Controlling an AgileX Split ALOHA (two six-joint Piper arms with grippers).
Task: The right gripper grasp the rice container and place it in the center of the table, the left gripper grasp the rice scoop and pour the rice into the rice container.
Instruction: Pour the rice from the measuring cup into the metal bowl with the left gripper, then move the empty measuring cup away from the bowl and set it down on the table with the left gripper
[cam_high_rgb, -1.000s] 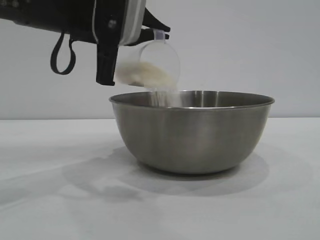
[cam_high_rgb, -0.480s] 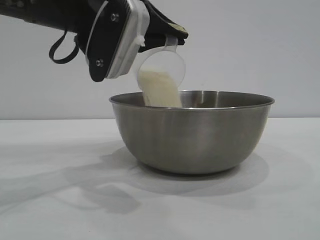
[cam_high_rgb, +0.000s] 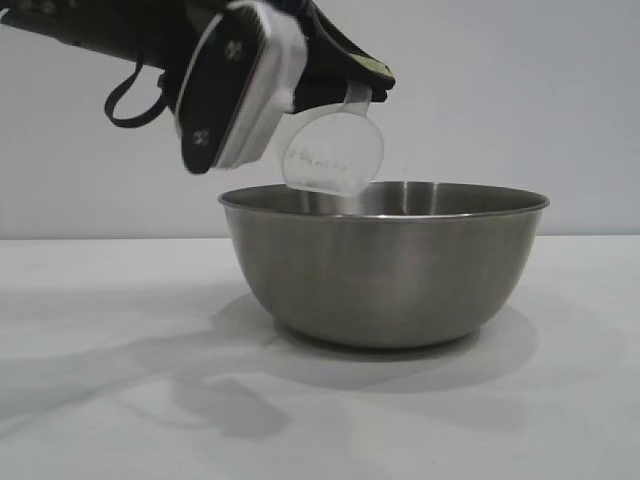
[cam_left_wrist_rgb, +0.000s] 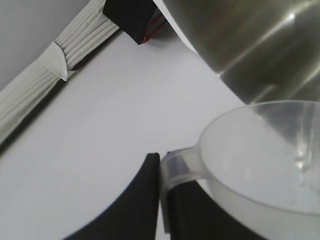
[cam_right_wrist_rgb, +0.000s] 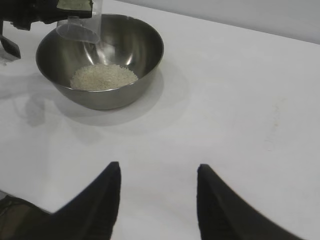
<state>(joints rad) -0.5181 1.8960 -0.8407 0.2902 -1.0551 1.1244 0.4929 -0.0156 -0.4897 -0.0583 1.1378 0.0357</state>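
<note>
The left gripper (cam_high_rgb: 345, 85) is clamping the loop handle of the rice scoop (cam_high_rgb: 333, 152) and is holding it above the near-left rim of the rice container (cam_high_rgb: 384, 262). The scoop is tipping steeply, with its mouth facing down into the container; only a few grains are clinging to its inner wall. In the left wrist view, the gripper fingers (cam_left_wrist_rgb: 142, 205) are pressing on both sides of the handle.

The rice container is sitting upright on the white counter (cam_high_rgb: 100, 400), roughly at its middle. The rice (cam_right_wrist_rgb: 103, 76) is lying as a pale heap on the container floor, beneath the scoop.

The right gripper (cam_right_wrist_rgb: 157, 200) is hovering well apart from the container, above the bare counter. Its jaws are standing apart and are grasping nothing.
</note>
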